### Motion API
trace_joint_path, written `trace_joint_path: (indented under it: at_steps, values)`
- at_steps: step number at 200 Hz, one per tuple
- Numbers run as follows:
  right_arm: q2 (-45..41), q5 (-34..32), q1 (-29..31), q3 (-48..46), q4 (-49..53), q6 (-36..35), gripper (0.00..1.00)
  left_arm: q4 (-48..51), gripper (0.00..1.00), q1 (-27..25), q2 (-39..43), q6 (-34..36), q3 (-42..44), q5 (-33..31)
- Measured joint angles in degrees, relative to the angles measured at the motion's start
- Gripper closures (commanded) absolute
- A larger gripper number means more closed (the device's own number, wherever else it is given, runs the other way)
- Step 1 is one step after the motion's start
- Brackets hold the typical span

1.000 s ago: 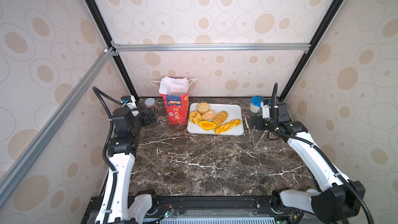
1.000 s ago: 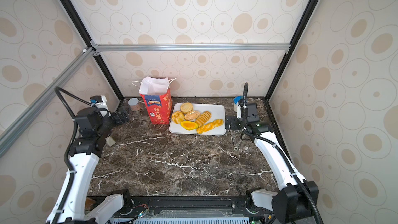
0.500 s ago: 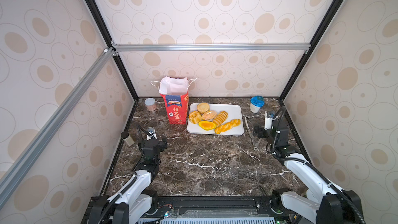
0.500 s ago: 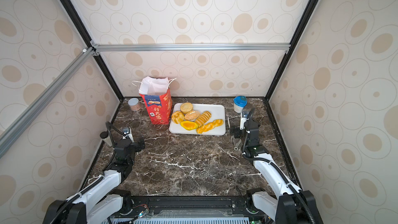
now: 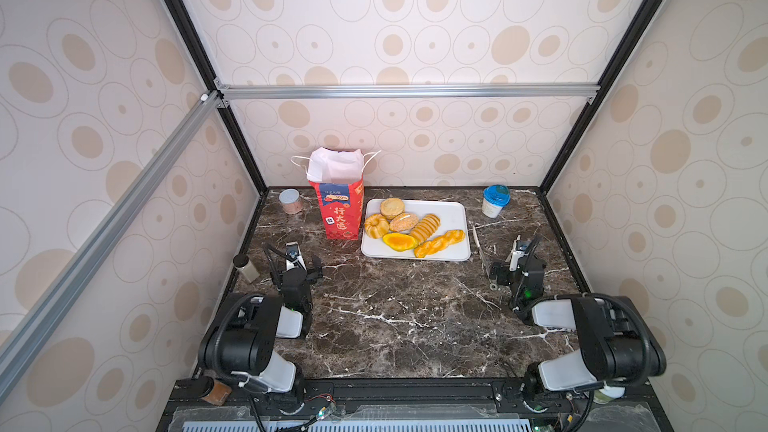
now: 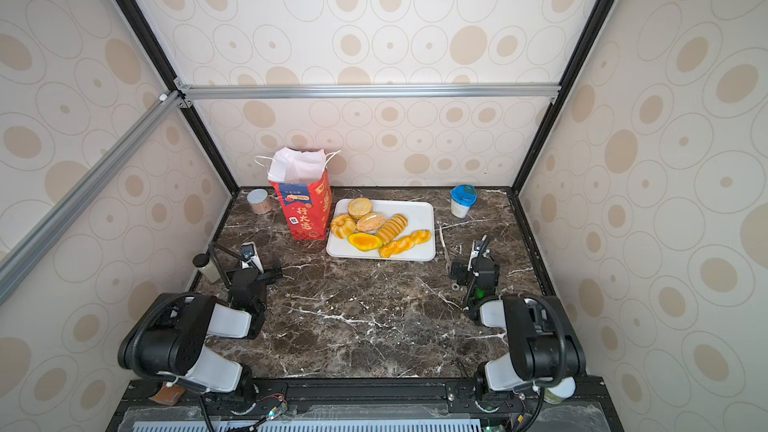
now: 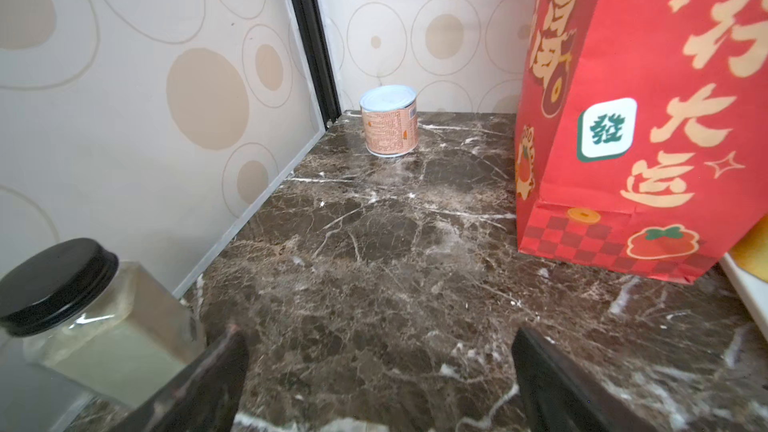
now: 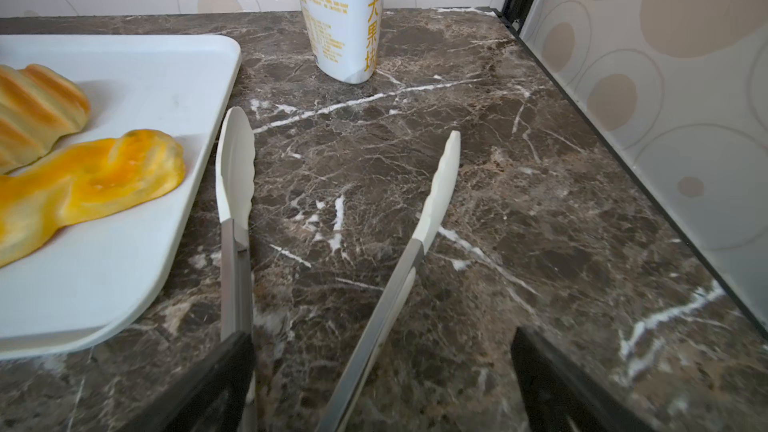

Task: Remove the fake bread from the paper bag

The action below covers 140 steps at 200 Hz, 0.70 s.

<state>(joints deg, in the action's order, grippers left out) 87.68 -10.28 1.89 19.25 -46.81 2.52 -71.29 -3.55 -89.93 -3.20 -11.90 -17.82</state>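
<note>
The red paper bag (image 5: 338, 205) (image 6: 305, 209) (image 7: 623, 118) stands upright at the back, its white inside showing in both top views. Several pieces of fake bread (image 5: 409, 226) (image 6: 376, 226) lie on the white tray (image 5: 453, 211) (image 6: 422, 209) to its right. In the right wrist view the braided twist (image 8: 83, 184) and the ridged loaf (image 8: 33, 110) rest on the tray (image 8: 124, 263). My left gripper (image 5: 302, 272) (image 6: 259, 274) (image 7: 378, 338) is open and empty, low in front of the bag. My right gripper (image 5: 515, 270) (image 6: 473, 270) (image 8: 380, 338) is open beside the tray.
Metal tongs (image 8: 235, 168) (image 5: 480, 249) lie on the marble right of the tray, their handles running between my right jaws. A tin can (image 5: 289, 201) (image 7: 388, 120) stands back left, a black-lidded jar (image 5: 245, 268) (image 7: 83, 305) by the left wall, a blue-lidded cup (image 5: 494, 201) (image 8: 345, 18) back right.
Both arms have drawn back from beside the bag and the cup and folded down low toward the front of the table. Bag, tray and bread have not moved.
</note>
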Motion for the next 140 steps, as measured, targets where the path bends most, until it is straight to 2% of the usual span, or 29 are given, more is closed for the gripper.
trace_joint_path:
  at_steps: [66, 140]
  values:
    - [0.9, 2.1, 0.0, 3.3, -0.4, -0.5, 0.00, -5.4, 0.00, 0.3, -0.7, 0.1, 0.3, 1.5]
    - [0.8, 2.7, 0.0, 3.3, -0.3, -0.5, 0.00, -5.9, 0.00, 0.3, -0.7, 0.5, 0.3, 3.9]
